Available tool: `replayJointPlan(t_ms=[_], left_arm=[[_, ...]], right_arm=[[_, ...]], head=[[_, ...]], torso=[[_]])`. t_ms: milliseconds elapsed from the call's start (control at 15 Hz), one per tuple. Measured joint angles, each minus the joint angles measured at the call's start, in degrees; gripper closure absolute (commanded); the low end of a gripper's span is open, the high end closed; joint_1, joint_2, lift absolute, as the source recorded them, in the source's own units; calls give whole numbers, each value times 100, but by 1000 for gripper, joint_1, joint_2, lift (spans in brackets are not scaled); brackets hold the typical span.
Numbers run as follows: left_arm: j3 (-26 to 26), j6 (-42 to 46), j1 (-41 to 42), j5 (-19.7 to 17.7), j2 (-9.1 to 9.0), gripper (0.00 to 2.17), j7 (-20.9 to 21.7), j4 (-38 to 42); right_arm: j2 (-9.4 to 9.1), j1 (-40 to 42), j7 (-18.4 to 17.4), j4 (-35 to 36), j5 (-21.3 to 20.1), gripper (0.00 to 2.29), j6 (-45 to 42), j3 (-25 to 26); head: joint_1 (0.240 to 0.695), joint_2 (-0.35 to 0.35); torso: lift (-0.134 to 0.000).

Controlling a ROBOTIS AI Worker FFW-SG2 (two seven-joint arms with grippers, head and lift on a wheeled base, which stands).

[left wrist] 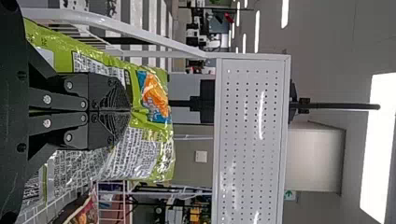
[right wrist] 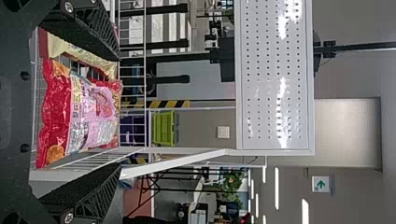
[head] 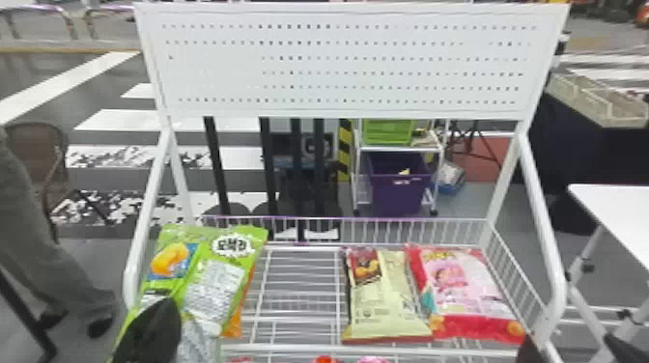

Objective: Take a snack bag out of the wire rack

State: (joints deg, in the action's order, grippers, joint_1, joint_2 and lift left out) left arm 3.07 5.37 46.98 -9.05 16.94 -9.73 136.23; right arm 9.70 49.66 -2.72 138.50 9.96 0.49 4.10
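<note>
My left gripper [head: 150,333] is at the left side of the wire rack [head: 299,282], in front of a green snack bag [head: 215,282]. In the left wrist view, the closed left gripper [left wrist: 130,111] pinches the folded film of that green bag [left wrist: 142,151]. The bag covers the rack's left side; whether it touches the wires I cannot tell. My right gripper [head: 574,348] is at the rack's front right corner. From the right wrist, the right gripper [right wrist: 119,113] has its fingers wide apart, with a pink and red bag [right wrist: 84,114] beyond them, not gripped.
A cream-yellow bag [head: 386,299] lies beside the pink and red bag [head: 471,289] on the rack's right half. White posts [head: 543,217] flank the rack, and a perforated white panel [head: 347,62] spans above. A white table [head: 618,212] stands at the right.
</note>
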Motion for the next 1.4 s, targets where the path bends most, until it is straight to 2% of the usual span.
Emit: replayJointPlan(t_ms=[733, 1067, 1400], left_arm=[[16, -5, -5, 0, 1, 1885, 6, 1], [52, -7, -31, -8, 18, 1885, 23, -2], [120, -6, -48, -2, 33, 1885, 23, -34]], right_arm=[[1, -179, -7, -158, -48, 87, 40, -25], [190, -1732, -18, -1481, 0, 87, 192, -724], [296, -3705, -31, -2841, 145, 87, 1614, -1582]], head=[[499, 0], [499, 0], [499, 0]], torso=[[0], [0], [0]])
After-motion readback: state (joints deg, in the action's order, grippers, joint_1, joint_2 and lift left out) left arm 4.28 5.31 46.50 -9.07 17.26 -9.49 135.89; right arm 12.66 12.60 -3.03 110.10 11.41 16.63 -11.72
